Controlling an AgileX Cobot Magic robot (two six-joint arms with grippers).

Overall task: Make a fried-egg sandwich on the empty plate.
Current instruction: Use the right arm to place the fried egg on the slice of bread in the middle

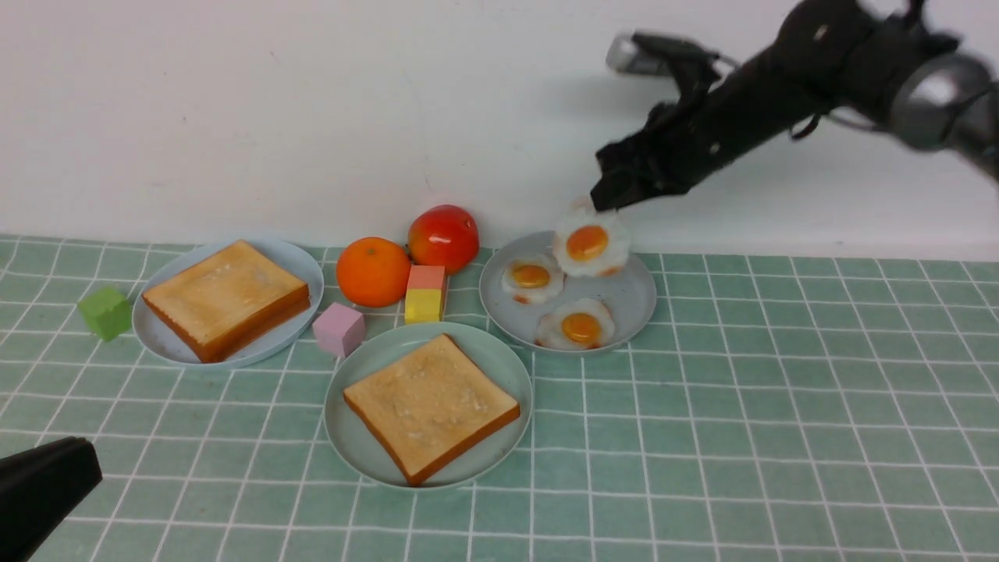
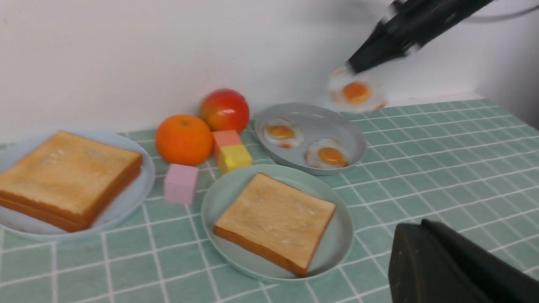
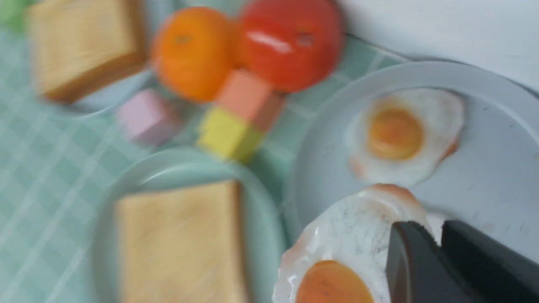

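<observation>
The empty plate [image 1: 347, 437], pale mint-green, lies front centre and carries one golden toast slice [image 1: 431, 406]. No fried-egg sandwich is in view. My right gripper [image 1: 605, 201] is shut on the white rim of a fried egg [image 1: 591, 243], which hangs tilted just above the back of the grey-blue plate [image 1: 632, 300]. In the right wrist view the fingers [image 3: 408, 252] pinch that egg [image 3: 349, 235]. Two more eggs [image 1: 532, 277] [image 1: 579, 325] lie on the grey-blue plate. My left gripper [image 1: 86, 460] is shut and holds nothing, raised at the front left.
A pale blue plate [image 1: 160, 336] at the left holds stacked toast [image 1: 226, 297]. Between the plates are an orange [image 1: 373, 271], a red fruit [image 1: 443, 236], a pink block [image 1: 339, 329] and a salmon-and-yellow block stack [image 1: 425, 294]. A green cube [image 1: 105, 312] sits far left. A white wall runs behind.
</observation>
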